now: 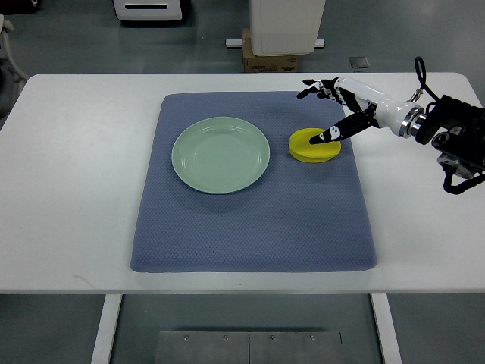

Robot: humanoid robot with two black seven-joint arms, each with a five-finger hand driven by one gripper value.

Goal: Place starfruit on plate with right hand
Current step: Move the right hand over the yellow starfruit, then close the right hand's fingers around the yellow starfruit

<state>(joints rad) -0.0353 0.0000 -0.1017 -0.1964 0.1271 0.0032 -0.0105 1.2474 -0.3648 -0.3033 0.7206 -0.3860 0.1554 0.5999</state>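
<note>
- starfruit: a flat yellow piece lying on the blue mat, just to the right of the plate and apart from it; nothing lifts it, so the carry to the plate has yet to be made.
- right hand: enters from the picture's right edge on a black forearm and hangs over the fruit's right side. its fingers are spread apart toward the far side of the mat, while one dark digit points down onto the top of the fruit. the hand is apart, not clamped on anything; whether that digit actually presses the fruit cannot be told from this steep view.
- judged reason for the posture: the open spread suits a hand being set around a low, wide object before closing, since the fruit offers only a thin rim to grip.
- plate: pale green, round, bare, resting near the middle of the mat; its place beside the fruit keeps the needed travel short and leftward.
- blue mat: covers the centre of the white counter; its textured surface probably keeps fruit and plate from sliding.
- left arm: not seen.
- risk, as a judgement: a shallow pinch may let the fruit slip.
</note>
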